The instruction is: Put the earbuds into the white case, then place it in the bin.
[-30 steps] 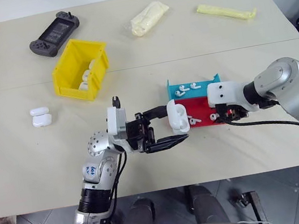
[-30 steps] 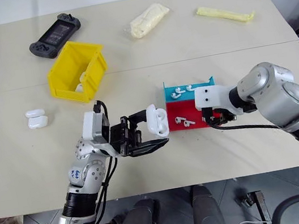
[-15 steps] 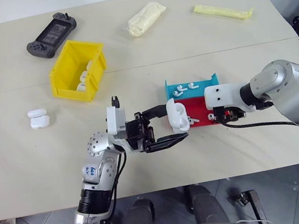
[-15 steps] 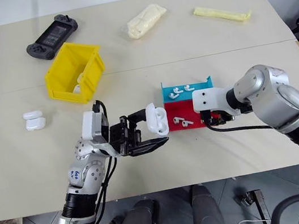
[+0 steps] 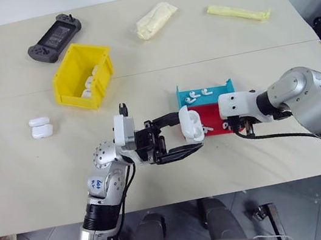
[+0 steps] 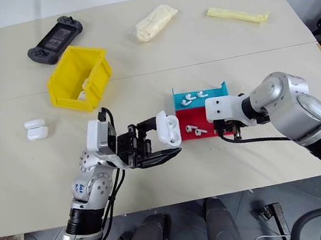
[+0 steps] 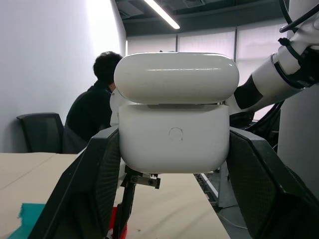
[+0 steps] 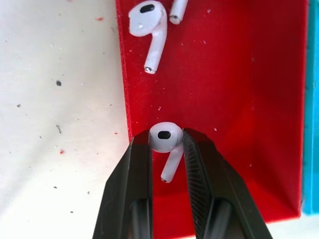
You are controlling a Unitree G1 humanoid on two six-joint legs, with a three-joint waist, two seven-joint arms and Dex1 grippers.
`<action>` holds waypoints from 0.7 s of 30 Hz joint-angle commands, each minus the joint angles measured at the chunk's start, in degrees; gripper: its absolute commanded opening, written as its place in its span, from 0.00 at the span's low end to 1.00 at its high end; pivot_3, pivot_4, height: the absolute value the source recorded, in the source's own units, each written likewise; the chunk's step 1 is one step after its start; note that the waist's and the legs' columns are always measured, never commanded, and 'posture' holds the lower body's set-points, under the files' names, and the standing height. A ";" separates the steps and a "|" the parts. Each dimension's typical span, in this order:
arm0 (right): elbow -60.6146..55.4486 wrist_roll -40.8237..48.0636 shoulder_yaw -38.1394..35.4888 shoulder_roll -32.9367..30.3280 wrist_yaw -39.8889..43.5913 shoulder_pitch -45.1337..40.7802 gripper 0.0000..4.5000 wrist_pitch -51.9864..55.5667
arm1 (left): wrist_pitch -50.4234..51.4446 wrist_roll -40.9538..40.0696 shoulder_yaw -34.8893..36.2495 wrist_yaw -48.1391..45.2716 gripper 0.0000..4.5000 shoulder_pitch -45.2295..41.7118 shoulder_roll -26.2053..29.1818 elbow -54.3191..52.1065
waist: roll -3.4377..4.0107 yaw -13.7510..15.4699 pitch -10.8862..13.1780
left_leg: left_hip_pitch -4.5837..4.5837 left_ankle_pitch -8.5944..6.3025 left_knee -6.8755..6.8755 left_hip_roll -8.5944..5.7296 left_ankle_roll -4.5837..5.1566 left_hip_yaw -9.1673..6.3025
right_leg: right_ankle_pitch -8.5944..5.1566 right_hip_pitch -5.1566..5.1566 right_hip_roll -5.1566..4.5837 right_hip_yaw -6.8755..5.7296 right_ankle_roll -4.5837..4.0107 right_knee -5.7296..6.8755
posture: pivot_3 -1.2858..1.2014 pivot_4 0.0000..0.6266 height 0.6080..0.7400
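My left gripper [image 5: 189,131] is shut on the white case [image 5: 190,125], held above the table with its lid flipped open. The wrist view shows the case [image 7: 174,137] clamped between both fingers. My right gripper [image 8: 167,144] reaches down into the red tray [image 5: 216,118] and is shut on the head of one earbud [image 8: 165,137]. A second earbud [image 8: 150,21] lies further along the red tray. Three more earbuds [image 5: 199,95] lie in the blue tray [image 5: 205,90]. The yellow bin [image 5: 71,97] stands at the far left with white cases inside.
One open white case lies on the table left of the bin. A black game console [image 5: 54,38], a pale plastic bag [image 5: 153,21] and a yellow strip [image 5: 240,12] lie along the far side. A person [image 7: 92,114] sits in the background.
The right gripper's fingers have drawn together in the red tray. Both arms otherwise stay in place, the left still holding the case. The whole picture has shifted slightly.
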 commanded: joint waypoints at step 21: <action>-22.85 56.96 -45.79 36.86 -29.51 25.90 0.11 -6.57 | 6.45 -4.47 1.35 -1.44 0.62 -0.64 -0.24 -0.27 | 0.03 0.03 -0.01 | 0.16 -0.02 -0.02 0.26 -0.01 -0.33 | 0.00 0.04 0.01 0.11 0.01 0.26 | 0.52 0.24 1.00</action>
